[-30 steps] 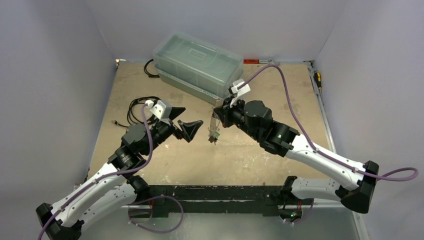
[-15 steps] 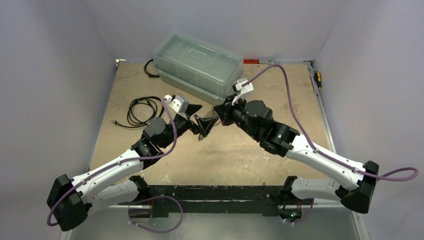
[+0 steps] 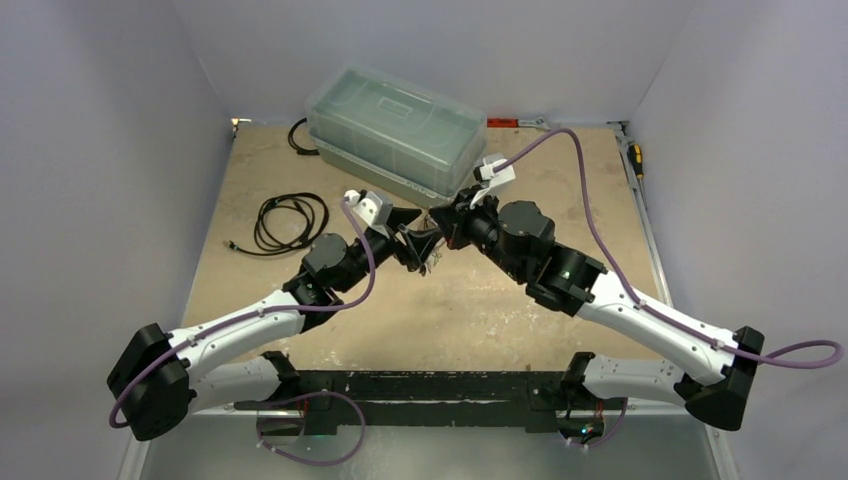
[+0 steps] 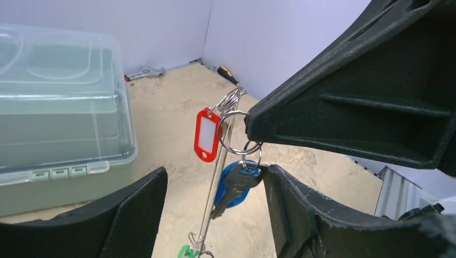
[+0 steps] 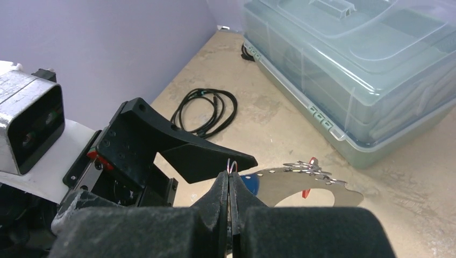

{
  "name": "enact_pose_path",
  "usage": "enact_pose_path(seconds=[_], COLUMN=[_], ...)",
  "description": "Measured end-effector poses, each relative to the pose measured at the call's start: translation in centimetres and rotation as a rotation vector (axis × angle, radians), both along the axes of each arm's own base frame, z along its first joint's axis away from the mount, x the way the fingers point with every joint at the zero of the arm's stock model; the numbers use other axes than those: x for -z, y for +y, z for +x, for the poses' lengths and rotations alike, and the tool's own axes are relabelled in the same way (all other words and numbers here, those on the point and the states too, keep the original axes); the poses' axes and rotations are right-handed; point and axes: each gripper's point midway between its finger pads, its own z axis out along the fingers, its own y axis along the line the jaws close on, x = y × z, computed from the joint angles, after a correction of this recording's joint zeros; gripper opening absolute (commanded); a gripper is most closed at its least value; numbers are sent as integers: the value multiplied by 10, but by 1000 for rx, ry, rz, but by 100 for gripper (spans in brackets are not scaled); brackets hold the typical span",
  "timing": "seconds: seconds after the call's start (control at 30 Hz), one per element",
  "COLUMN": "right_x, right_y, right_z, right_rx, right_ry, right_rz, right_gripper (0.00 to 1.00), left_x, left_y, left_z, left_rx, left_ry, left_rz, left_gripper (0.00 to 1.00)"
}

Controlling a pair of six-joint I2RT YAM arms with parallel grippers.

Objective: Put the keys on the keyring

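My right gripper (image 5: pixel 229 174) is shut on a small wire ring at the rim of the grey metal keyring (image 5: pixel 301 185) and holds it above the table. In the left wrist view the keyring (image 4: pixel 215 177) hangs edge-on, with a red tag (image 4: pixel 207 134), a blue-tagged key (image 4: pixel 236 185) and a green tag (image 4: pixel 185 251) on it. My left gripper (image 4: pixel 215 173) is open with its jaws either side of the keyring. Its right finger (image 4: pixel 279 193) touches the blue key's head. In the top view both grippers meet mid-table, the left (image 3: pixel 418 247) and the right (image 3: pixel 441 226).
A clear lidded plastic box (image 3: pixel 395 130) stands at the back, just behind the grippers. A coiled black cable (image 3: pixel 290 220) lies to the left. A screwdriver (image 3: pixel 635 160) lies by the right wall.
My left arm has swung right and forward, so its open jaws now straddle the hanging keyring. My right gripper has shifted slightly, still holding the keyring.
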Motion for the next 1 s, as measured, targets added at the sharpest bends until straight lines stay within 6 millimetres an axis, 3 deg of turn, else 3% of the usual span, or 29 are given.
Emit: enact_pose_path(seconds=[0.27,0.6,0.67,0.7,0.83,0.93,1.0], right_x=[-12,-13,-12,-12,-11,-11,-13], right_y=[-4,-4,-4,-4,-3,-3,-3], right_z=[-4,-5,-5,-5,-5,-5,-4], right_rx=[-1,-9,-9,-9,-9,-8,-7], right_ry=[-16,-13,-12,-12,-13,-13,-18], right_rz=[37,41,43,45,53,54,60], right_gripper=[0,0,0,0,0,0,0], left_x=[-20,-15,-16,-17,-17,-18,-18], left_y=[2,-3,-4,-5,-4,-4,-5], left_z=[5,9,8,8,8,8,8], left_rx=[-28,-29,-25,-23,-27,-27,-22], left_ry=[-60,-68,-72,-73,-76,-75,-74], left_rz=[-69,-81,-85,-86,-85,-92,-92], left_gripper=[56,29,28,33,73,86,86])
